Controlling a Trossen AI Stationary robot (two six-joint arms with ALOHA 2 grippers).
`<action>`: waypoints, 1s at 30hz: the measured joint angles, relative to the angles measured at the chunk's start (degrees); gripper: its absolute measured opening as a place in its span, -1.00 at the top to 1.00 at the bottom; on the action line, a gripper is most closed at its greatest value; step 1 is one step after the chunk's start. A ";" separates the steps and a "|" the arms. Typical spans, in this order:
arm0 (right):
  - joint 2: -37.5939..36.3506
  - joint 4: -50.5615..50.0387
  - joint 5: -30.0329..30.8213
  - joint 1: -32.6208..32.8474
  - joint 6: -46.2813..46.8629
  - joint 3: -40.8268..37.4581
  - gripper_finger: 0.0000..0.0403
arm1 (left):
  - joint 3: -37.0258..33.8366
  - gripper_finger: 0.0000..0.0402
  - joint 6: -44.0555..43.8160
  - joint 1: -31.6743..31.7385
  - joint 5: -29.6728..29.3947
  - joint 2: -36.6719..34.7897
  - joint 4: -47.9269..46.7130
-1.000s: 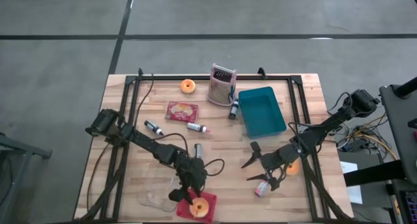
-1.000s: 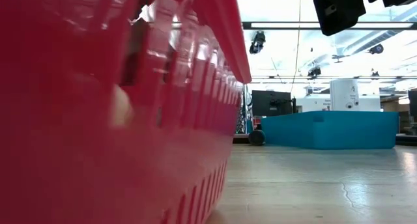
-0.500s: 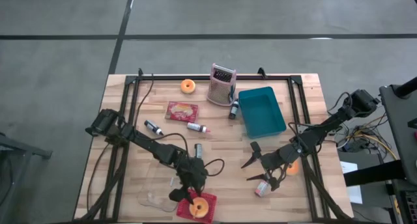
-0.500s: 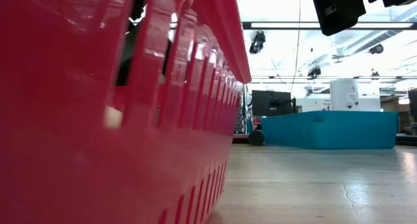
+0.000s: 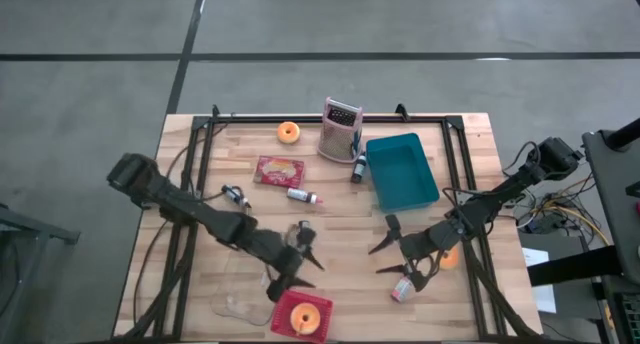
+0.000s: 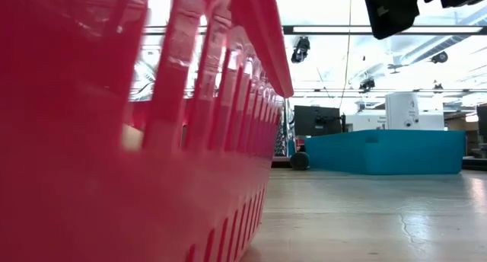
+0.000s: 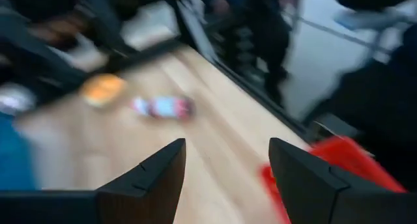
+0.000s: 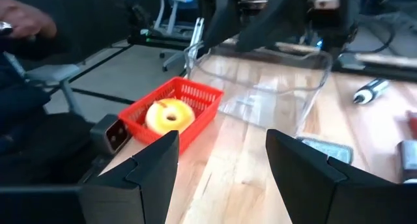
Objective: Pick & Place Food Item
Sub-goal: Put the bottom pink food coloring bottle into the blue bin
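Doughnut [image 5: 306, 317] in hand no longer: it lay flat in the red basket [image 5: 283, 306] at the near edge of the table [image 5: 340, 254], which I judged to be where the food item belonged. My left gripper [image 5: 303, 252] hung just above and beyond that basket, fingers [image 7: 144, 182] spread apart and holding nothing; I read that as the posture of a release done, jaws left wide so nothing could catch on the basket's slotted wall. Beside the basket lay a clear plastic container [image 5: 240, 289], untouched by me. Farther back on the boards were a marker [image 5: 236, 196], a red food packet [image 5: 279, 170], a small pink-capped tube [image 5: 302, 195] and a second doughnut [image 5: 289, 132] near the far rail, with a metal grater [image 5: 340, 129] standing upright to its right. Then came the teal bin [image 5: 402, 171], close to my right gripper. My right gripper [image 5: 395, 254] waited well above the table's right half, its fingers [image 8: 140, 170] open too and empty, pointed toward the basket. A small pink-and-white bottle [image 5: 403, 289] lay just beside it, and an orange item [image 5: 449, 256] sat half hidden under the right arm, so I could not tell what it was
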 joint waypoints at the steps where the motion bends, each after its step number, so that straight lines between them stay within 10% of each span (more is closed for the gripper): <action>1: 0.00 0.46 0.21 0.00 -0.36 0.00 -0.11 | -2.00 -0.11 0.74 -0.01 -1.44 -1.33 3.87; 16: 0.04 4.11 16.57 -0.02 -5.57 -0.24 -0.11 | -33.22 -0.11 0.05 0.13 -11.99 -18.33 34.92; 30: 19.70 21.46 21.41 -3.03 -6.42 0.07 -0.11 | -37.74 -0.11 -0.56 0.12 -17.04 -22.83 34.91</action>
